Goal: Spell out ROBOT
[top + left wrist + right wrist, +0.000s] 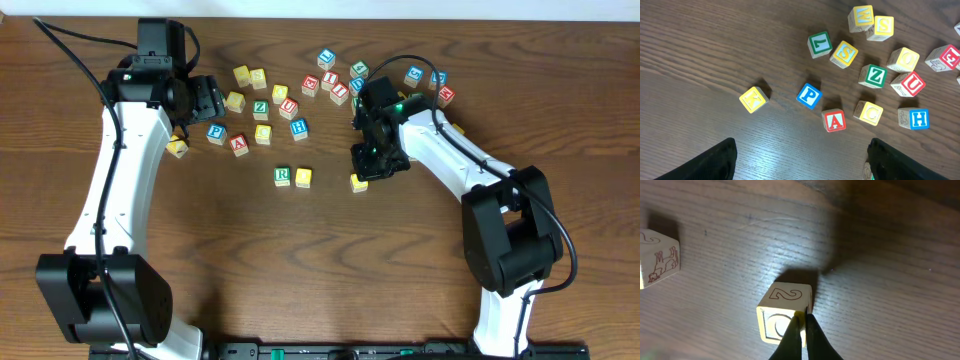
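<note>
A green R block (283,176) and a yellow block (303,177) stand side by side at the table's middle. A third block with a yellow face (358,183) lies a little to their right. In the right wrist view this block (782,311) shows a round yellow letter on top and a "2" on its side. My right gripper (804,319) is shut, its tips touching the block's top right edge; it also shows in the overhead view (364,168). My left gripper (208,100) is open and empty above the table (800,162), near the P block (809,95) and the A block (834,120).
Several loose letter blocks lie scattered across the back, including K (753,98), Z (873,75), U (910,83), H (914,119) and S (844,54). More blocks cluster at the back right (340,85). A block with an animal drawing (657,260) lies left of the right gripper.
</note>
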Robot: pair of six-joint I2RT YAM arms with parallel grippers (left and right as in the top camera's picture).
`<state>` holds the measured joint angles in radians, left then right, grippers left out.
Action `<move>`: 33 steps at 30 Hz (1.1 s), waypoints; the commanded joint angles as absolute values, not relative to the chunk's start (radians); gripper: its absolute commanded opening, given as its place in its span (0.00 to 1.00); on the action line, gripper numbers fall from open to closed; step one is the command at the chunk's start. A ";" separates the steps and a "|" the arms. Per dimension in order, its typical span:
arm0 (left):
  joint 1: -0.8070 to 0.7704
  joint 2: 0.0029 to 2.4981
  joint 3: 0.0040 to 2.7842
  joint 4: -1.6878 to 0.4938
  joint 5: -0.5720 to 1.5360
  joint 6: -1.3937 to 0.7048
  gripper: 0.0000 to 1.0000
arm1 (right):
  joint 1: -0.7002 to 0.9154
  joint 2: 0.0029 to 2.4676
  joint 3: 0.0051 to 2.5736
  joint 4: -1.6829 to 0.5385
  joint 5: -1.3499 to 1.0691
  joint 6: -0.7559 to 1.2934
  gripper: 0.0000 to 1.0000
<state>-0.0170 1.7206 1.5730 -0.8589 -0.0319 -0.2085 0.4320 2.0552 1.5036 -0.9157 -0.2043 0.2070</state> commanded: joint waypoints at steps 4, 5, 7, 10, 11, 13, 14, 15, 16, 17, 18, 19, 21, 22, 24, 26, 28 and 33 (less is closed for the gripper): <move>-0.019 1.730 1.572 -0.858 -0.034 -0.204 0.82 | 0.417 2.019 1.586 -0.931 -0.264 0.196 0.01; -0.019 1.730 1.572 -0.858 -0.034 -0.204 0.83 | 0.413 2.002 1.589 -0.931 -0.260 0.196 0.01; -0.019 1.730 1.572 -0.858 -0.034 -0.204 0.82 | 0.410 1.982 1.589 -0.934 -0.221 0.195 0.01; -0.019 1.730 1.572 -0.858 -0.034 -0.204 0.83 | 0.406 1.979 1.567 -0.989 -0.171 0.186 0.01; -0.019 1.730 1.572 -0.858 -0.034 -0.204 0.82 | 0.406 1.979 1.551 -0.980 -0.184 0.157 0.01; -0.019 1.730 1.572 -0.857 -0.034 -0.204 0.82 | 0.407 1.981 1.492 -0.939 -0.237 0.080 0.01; -0.019 1.730 1.572 -0.858 -0.034 -0.204 0.82 | 0.407 1.981 1.468 -0.921 -0.246 0.069 0.01; -0.019 1.730 1.572 -0.857 -0.034 -0.204 0.82 | 0.405 1.981 1.441 -0.898 -0.247 0.061 0.01; -0.019 1.730 1.572 -0.857 -0.034 -0.204 0.82 | 0.403 1.981 1.415 -0.867 -0.275 0.036 0.01; -0.019 1.730 1.572 -0.857 -0.034 -0.204 0.82 | 0.403 1.981 1.399 -0.843 -0.308 0.019 0.01; -0.019 1.730 1.572 -0.857 -0.034 -0.204 0.82 | 0.403 1.981 1.387 -0.823 -0.324 0.017 0.01; -0.019 1.730 1.572 -0.857 -0.034 -0.204 0.82 | 0.403 1.981 1.378 -0.805 -0.325 0.017 0.01; -0.019 1.730 1.572 -0.857 -0.034 -0.204 0.82 | 0.403 1.981 1.376 -0.791 -0.324 0.017 0.01; -0.019 1.730 1.572 -0.857 -0.034 -0.204 0.83 | 0.403 1.981 1.376 -0.784 -0.324 0.017 0.01; -0.019 1.730 1.572 -0.857 -0.034 -0.204 0.82 | 0.400 1.981 1.376 -0.780 -0.324 0.018 0.01; -0.019 1.730 1.572 -0.857 -0.033 -0.204 0.82 | 0.398 1.981 1.376 -0.782 -0.320 0.018 0.01; -0.019 1.730 1.572 -0.858 -0.033 -0.204 0.82 | 0.398 1.982 1.374 -0.785 -0.288 0.027 0.01; -0.019 1.730 1.572 -0.858 -0.034 -0.204 0.82 | 0.385 1.982 1.316 -0.773 -0.163 0.075 0.01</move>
<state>-0.0170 1.7210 1.5730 -0.8562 -0.0319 -0.2085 0.4057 1.9816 1.3636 -0.7692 -0.2722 0.0494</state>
